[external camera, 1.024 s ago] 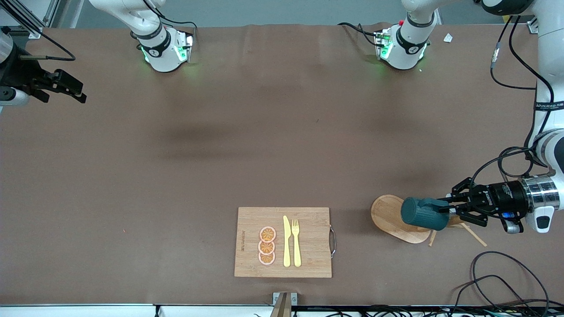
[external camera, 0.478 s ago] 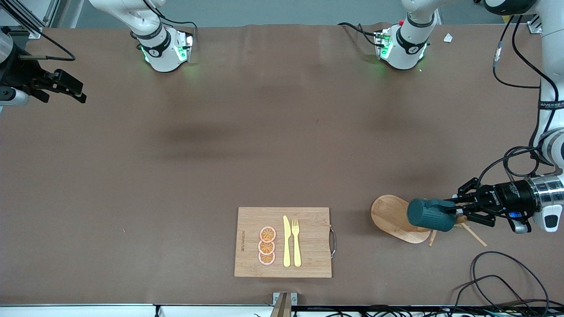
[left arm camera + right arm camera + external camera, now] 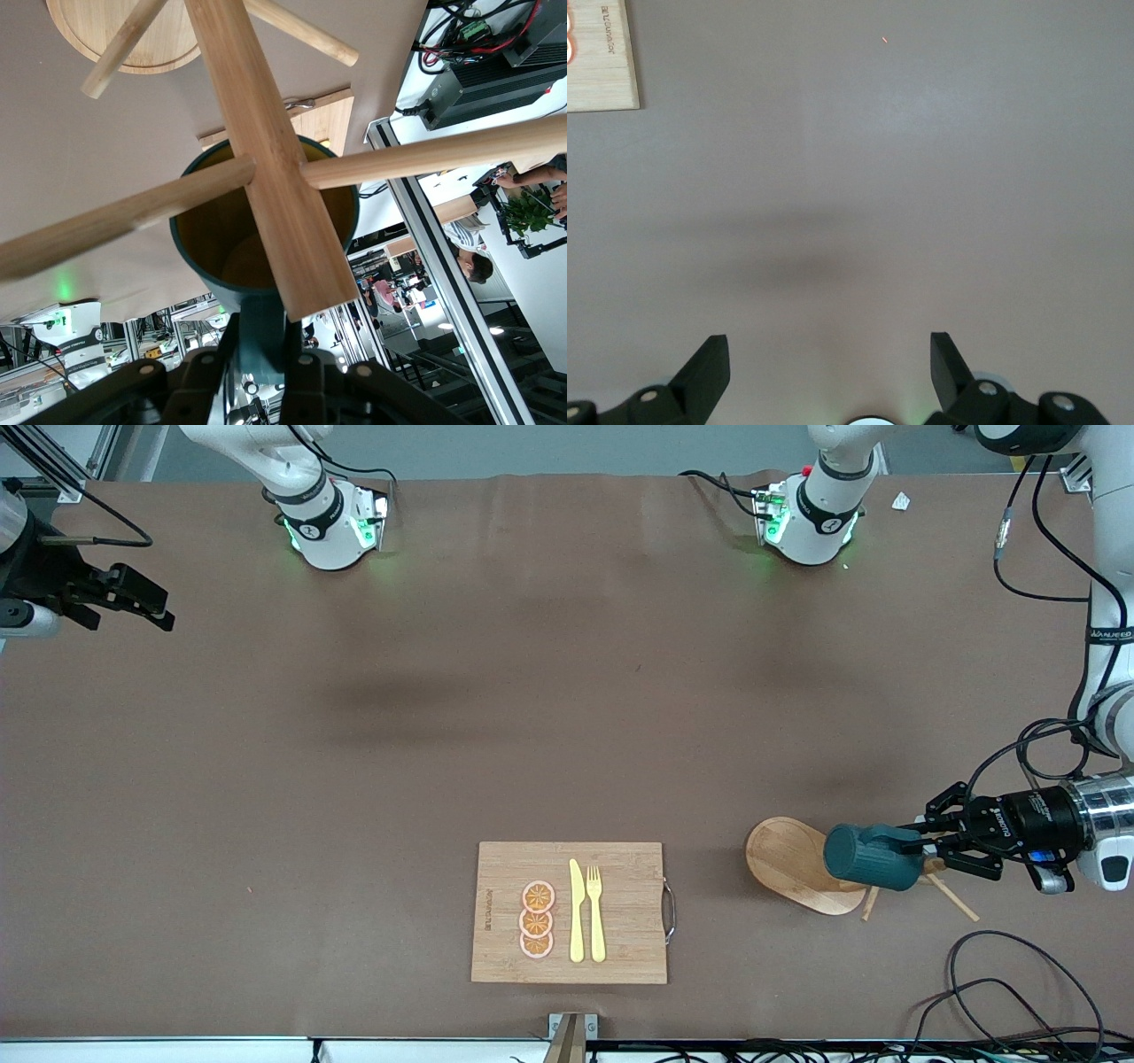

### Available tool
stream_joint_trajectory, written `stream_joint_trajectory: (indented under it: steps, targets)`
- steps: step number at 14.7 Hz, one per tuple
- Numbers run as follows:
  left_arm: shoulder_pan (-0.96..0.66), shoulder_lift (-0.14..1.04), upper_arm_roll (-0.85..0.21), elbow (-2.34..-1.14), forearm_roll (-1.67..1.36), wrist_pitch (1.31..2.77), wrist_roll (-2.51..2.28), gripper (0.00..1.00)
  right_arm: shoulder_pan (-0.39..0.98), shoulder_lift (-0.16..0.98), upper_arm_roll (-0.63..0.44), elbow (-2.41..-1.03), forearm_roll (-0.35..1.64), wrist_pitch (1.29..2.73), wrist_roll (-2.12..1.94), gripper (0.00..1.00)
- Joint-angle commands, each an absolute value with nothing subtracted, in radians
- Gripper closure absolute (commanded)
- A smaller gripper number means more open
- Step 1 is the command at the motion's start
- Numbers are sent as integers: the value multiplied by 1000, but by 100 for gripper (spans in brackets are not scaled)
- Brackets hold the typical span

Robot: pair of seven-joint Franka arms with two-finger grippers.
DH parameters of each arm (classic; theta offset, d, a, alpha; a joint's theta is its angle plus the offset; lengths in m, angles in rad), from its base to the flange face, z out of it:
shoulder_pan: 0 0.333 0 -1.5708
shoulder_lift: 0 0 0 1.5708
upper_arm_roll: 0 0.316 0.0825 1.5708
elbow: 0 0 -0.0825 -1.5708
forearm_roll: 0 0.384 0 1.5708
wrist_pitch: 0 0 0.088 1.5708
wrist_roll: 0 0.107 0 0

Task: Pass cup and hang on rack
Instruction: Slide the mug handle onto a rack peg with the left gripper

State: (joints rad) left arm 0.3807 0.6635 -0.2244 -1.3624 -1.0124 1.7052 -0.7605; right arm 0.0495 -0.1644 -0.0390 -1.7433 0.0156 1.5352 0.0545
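The dark teal cup point(image 3: 871, 856) hangs sideways in the air over the wooden rack point(image 3: 802, 865), at the left arm's end of the table. My left gripper point(image 3: 921, 849) is shut on the cup's handle. In the left wrist view the cup's yellowish mouth point(image 3: 221, 230) faces the rack's post point(image 3: 266, 150), and a peg point(image 3: 115, 226) crosses the rim; the gripper point(image 3: 263, 359) clamps the teal handle. My right gripper point(image 3: 155, 607) waits open and empty at the right arm's end of the table, over bare cloth point(image 3: 833, 367).
A bamboo cutting board point(image 3: 620, 948) with orange slices point(image 3: 537, 919), a yellow knife point(image 3: 576, 911) and a fork point(image 3: 595, 912) lies near the front camera's edge. Black cables point(image 3: 1001, 983) lie by the rack toward the table's corner.
My left gripper has drawn the cup back toward the left arm's end of the table, over the rack's post. The right arm has not moved.
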Motion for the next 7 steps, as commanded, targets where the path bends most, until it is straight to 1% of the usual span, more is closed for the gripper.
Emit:
stream_joint_trajectory:
  steps: [1,2,6,7]
  targets:
    - [388,673,-230,-1355,-1022,1687,-724,95,51,-179,-38,-1741,14,1519,69,0]
    - [390,675,-230,-1355,-1020,1687,-707,92,51,-179,-38,-1741,14,1519,69,0]
    - [390,675,-229,-1355,-1020,1683,-693,89,51,-181,-38,-1740,14,1511,69,0]
    - [388,675,-229,-1355,-1020,1681,-693,86,51,-179,-38,-1740,14,1511,69,0]
